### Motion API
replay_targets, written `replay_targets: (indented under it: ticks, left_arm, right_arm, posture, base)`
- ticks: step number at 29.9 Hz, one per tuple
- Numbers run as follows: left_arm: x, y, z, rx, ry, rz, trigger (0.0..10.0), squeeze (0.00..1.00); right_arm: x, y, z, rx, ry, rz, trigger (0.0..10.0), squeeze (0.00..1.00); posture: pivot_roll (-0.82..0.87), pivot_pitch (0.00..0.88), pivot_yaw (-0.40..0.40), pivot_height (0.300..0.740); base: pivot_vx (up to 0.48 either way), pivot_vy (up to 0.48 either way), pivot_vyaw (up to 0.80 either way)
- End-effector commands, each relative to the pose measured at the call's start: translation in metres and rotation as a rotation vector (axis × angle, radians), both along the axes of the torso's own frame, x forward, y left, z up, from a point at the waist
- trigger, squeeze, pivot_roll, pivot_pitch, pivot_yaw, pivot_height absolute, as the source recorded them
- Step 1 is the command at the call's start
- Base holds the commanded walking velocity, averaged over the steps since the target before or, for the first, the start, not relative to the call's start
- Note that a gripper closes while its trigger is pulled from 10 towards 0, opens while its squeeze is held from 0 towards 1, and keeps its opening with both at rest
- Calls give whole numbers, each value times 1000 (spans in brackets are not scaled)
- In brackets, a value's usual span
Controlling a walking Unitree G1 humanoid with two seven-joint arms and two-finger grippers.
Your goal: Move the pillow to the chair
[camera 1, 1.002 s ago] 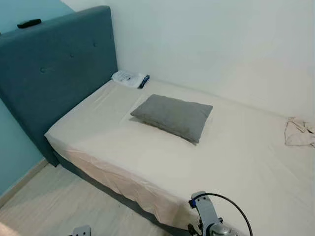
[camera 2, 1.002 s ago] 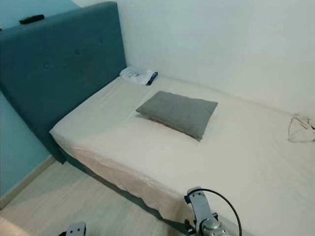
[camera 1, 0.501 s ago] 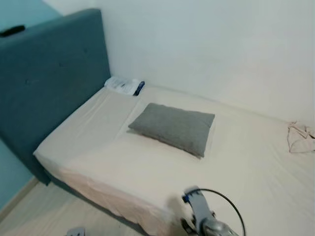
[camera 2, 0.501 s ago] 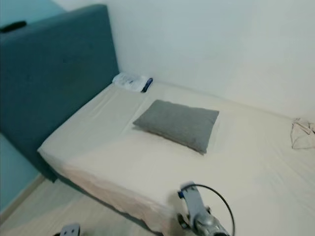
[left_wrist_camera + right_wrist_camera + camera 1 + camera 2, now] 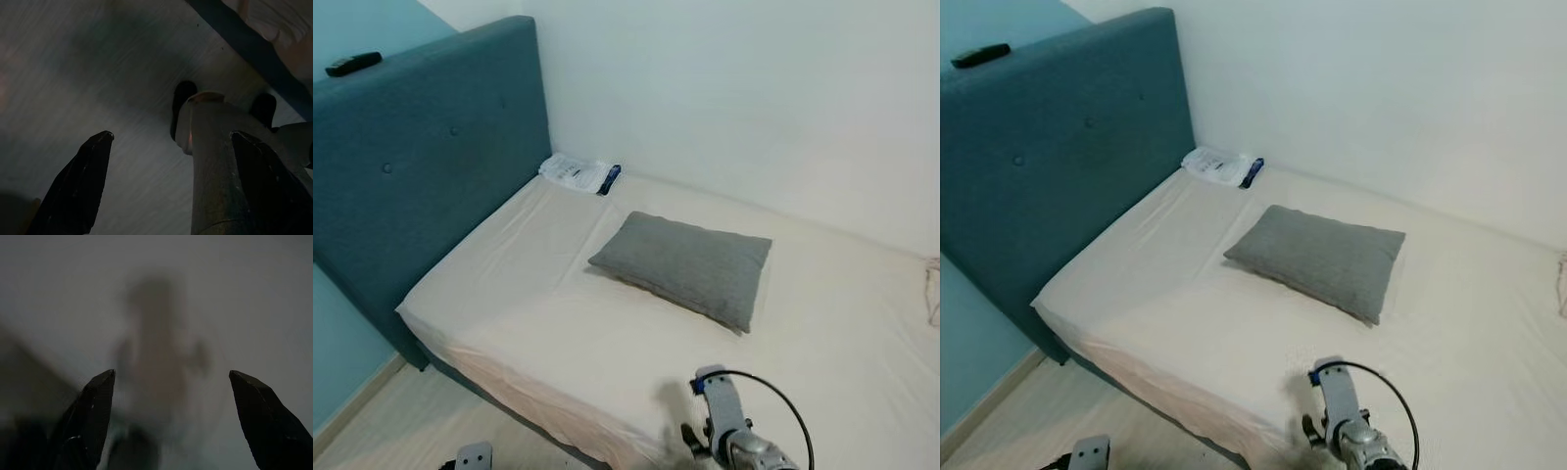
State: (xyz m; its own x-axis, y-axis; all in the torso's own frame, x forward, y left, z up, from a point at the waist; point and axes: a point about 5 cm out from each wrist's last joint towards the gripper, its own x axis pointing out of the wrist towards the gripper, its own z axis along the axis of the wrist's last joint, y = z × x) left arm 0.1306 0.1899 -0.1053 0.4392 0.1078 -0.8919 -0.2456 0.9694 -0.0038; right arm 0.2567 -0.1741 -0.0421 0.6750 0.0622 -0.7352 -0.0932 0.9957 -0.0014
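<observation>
Pillow [image 5: 685, 266], grey, is seen flat mid-bed [image 5: 538, 294], long axis running from headboard [image 5: 421, 176] side toward the foot. It lies ahead of and well apart from both grippers. Right gripper [image 5: 171, 421] and left gripper [image 5: 171, 181] are spread, empty, hanging low; right arm judged nearer.
</observation>
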Motion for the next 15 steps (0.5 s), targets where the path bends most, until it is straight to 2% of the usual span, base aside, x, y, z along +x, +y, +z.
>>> replay_targets:
  ticks: [1, 3, 6, 7, 8, 9, 11, 12, 15]
  left_arm:
    - [-4, 4, -1, 14, 8, 7, 10000, 0]
    - [1, 8, 2, 21, -24, 30, 10000, 0]
    - [19, 16, 10, 16, -109, 60, 10000, 0]
    - [23, 17, 12, 15, -126, 63, 10000, 0]
    - [35, 21, 18, 15, -182, 56, 10000, 0]
    - [35, 21, 18, 15, -182, 56, 10000, 0]
    - [52, 27, 28, 14, -260, 44, 10000, 0]
    - [52, 27, 28, 14, -260, 44, 10000, 0]
    - [70, 34, 40, 39, -344, 5, 10000, 0]
  right_arm:
    - [16, -6, 13, 28, -78, -95, 10000, 0]
    - [35, -16, 31, 74, -165, -231, 10000, 0]
    - [56, -37, 58, 180, -286, -396, 10000, 0]
    - [59, -40, 62, 195, -299, -417, 10000, 0]
    - [64, -45, 69, 235, -319, -458, 10000, 0]
    - [64, -45, 69, 235, -319, -458, 10000, 0]
    - [69, -51, 76, 285, -346, -495, 10000, 0]
    - [69, -51, 76, 285, -346, -495, 10000, 0]
    - [70, -56, 79, 382, -356, -593, 10000, 0]
  posture:
    - [-115, 55, 1, 740]
    - [-111, 61, 5, 740]
    - [-99, 78, 14, 740]
    - [-99, 78, 14, 740]
    - [-91, 97, 22, 740]
    - [-91, 97, 22, 740]
    - [-80, 121, 27, 740]
    - [-80, 121, 27, 740]
    - [-69, 139, 32, 740]
  base:
    - [0, 0, 0]
    - [0, 0, 0]
    - [0, 0, 0]
    - [0, 0, 0]
    - [0, 0, 0]
    - [0, 0, 0]
    - [0, 0, 0]
    - [0, 0, 0]
    - [0, 0, 0]
